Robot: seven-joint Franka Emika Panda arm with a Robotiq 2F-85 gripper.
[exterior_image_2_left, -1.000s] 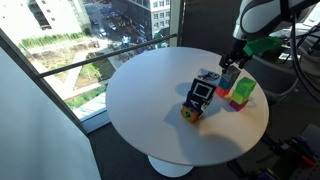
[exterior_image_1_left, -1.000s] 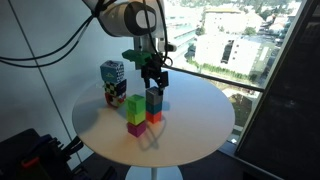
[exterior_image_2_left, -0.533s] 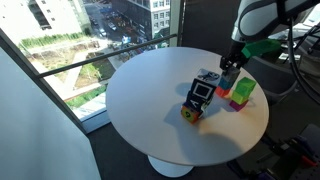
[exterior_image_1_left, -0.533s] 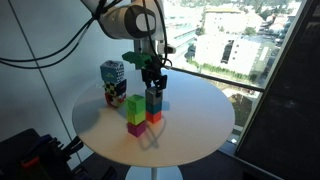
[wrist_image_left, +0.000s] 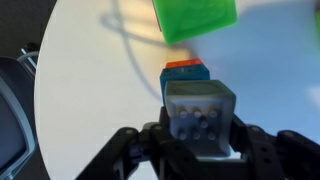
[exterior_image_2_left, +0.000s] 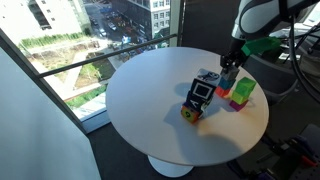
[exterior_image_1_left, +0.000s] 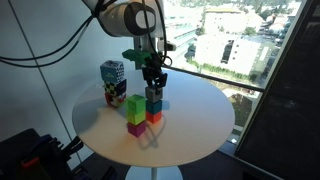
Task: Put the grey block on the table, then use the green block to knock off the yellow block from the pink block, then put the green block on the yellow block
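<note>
Holdings at this moment, largest first.

1. The table (exterior_image_1_left: 200, 120), round with a white top. It carries everything below, and it shows in both exterior views and in the wrist view.
2. My arm (exterior_image_1_left: 130, 18), reaching down over the middle of the table.
3. A stack of three multicoloured patterned cubes (exterior_image_1_left: 113, 82), upright and taller than any single cube. It stands beside the other two stacks and apart from them.
4. My gripper (exterior_image_1_left: 153, 88), pointing straight down over one stack. In the wrist view its fingers (wrist_image_left: 150, 140) press on opposite sides of the grey block (wrist_image_left: 200, 112), so it is clamped on that cube.
5. First stack, top to bottom:
   - the grey block, in my grip;
   - a teal-blue cube (exterior_image_1_left: 154, 104);
   - an orange-red cube (exterior_image_1_left: 155, 117), standing on the table.
   I cannot tell whether the grey block touches the teal-blue cube or hangs just clear of it.
6. Second stack, just beside the first, top to bottom:
   - the green block (exterior_image_1_left: 135, 103);
   - the yellow block (exterior_image_1_left: 135, 116);
   - the pink block (exterior_image_1_left: 135, 128), standing on the table.
   Nothing of mine touches this stack.
</note>
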